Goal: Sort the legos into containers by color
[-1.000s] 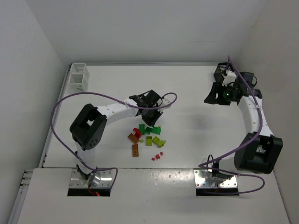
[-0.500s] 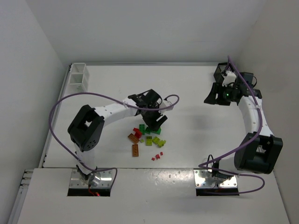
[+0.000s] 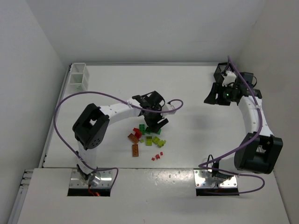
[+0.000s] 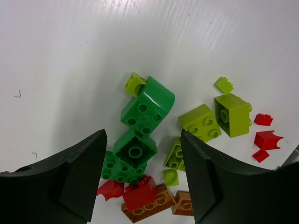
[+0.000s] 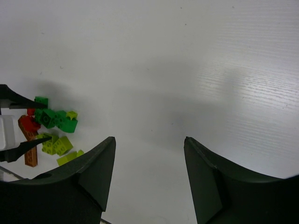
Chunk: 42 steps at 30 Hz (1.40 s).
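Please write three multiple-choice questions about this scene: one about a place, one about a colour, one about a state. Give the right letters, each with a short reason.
1. Where does the white container stand?
A. at the far left corner of the table
B. beside the right arm's base
C. under the right arm

2. What colour is the brick between the fingers of the left gripper?
A. blue
B. white
C. dark green

3. How is the right gripper?
A. shut on a red brick
B. open and empty
C. out of view

Answers:
1 A: it sits at the far left edge, apart from the legos.
2 C: the left wrist view shows it dark green.
3 B: its fingers stand apart over bare table.
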Motion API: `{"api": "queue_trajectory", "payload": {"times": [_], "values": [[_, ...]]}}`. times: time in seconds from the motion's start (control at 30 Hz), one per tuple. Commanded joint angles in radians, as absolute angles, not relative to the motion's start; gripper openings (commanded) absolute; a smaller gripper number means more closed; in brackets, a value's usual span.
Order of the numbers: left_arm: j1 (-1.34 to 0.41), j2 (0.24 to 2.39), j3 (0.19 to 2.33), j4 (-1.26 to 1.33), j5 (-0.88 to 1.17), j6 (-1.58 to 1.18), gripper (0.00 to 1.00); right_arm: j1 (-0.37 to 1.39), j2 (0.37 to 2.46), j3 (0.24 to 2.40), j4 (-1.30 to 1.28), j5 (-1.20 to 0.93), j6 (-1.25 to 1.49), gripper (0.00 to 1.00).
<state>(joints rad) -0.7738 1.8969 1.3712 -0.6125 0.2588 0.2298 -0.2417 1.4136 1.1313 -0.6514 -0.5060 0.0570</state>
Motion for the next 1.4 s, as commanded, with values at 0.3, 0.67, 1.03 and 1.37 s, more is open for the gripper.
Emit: {"api": "queue_trajectory", "payload": {"times": [0.3,0.67,1.03,1.37], "values": [[-0.785,1.971,1.420,-0.597,0.225,0.276,0.69,-0.247,1.381,1.121,-0.620,-0.522,0.058,0.60],[-0.813,1.991,1.402,-0.565,0.225,0.285,0.66,-0.247,1.381,1.121,-0.620,-0.522,0.058,0.60],[-0.847,2.019,1.384,-0.546,0.189,0.295,0.49,-0.247,1.381,1.121,-0.620,-0.512,0.049,0.60],[-0.827,1.941,1.338,-0.555,0.112,0.316,0.23,-0.247,1.371,1.121,-0.620,-0.512,0.049,0.60]]}}
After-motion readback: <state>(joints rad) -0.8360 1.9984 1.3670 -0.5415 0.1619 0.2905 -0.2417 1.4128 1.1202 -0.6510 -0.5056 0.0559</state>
